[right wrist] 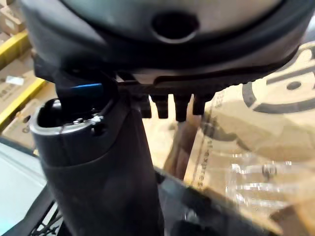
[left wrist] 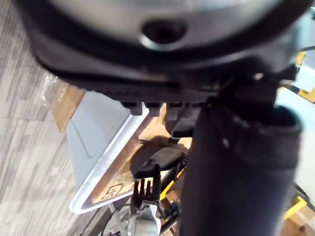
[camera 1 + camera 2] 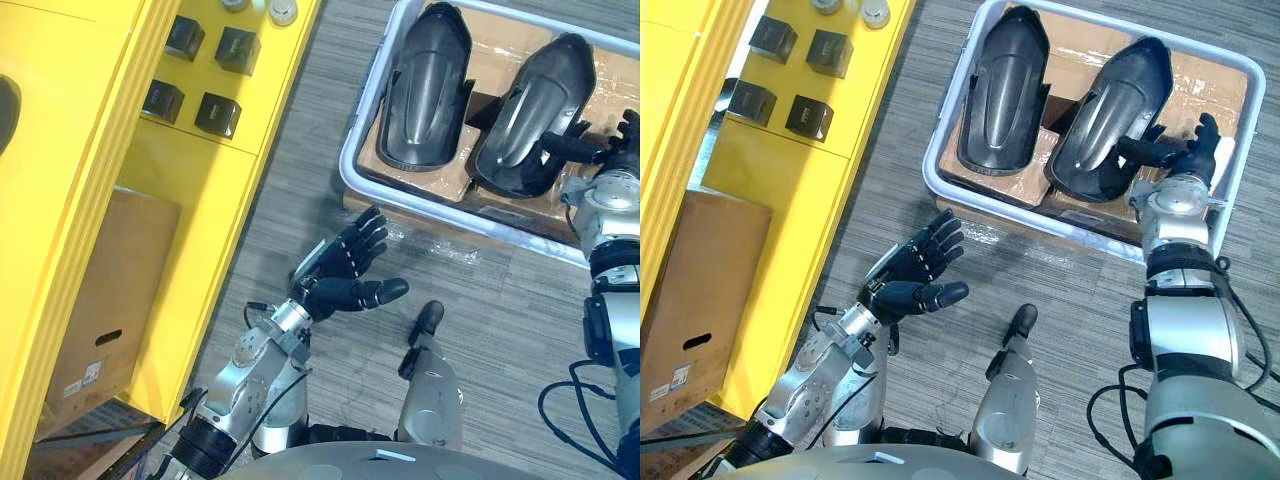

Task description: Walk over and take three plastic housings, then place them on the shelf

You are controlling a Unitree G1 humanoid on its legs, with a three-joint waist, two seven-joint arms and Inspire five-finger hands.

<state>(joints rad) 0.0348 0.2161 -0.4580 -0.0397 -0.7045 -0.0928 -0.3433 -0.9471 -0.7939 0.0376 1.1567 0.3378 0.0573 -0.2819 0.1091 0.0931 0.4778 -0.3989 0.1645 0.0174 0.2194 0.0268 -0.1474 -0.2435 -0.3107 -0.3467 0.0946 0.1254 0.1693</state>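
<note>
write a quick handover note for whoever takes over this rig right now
Hands: the left hand is open with fingers spread, holds nothing, and is above the floor between the yellow shelf and the crate. The right hand is open, inside the crate at the near end of the right housing; contact can't be confirmed.
Things: the left housing and right housing lie side by side on cardboard in the crate.
Done: the robot is at the crate.
Left: grasp the housings, lift them out and place them on the shelf; two are still in the crate.

Open floor point(image 3: 300, 190) between yellow shelf point(image 3: 200, 170) and bin point(image 3: 346, 172); housings point(image 3: 425, 85) crowd the bin.
</note>
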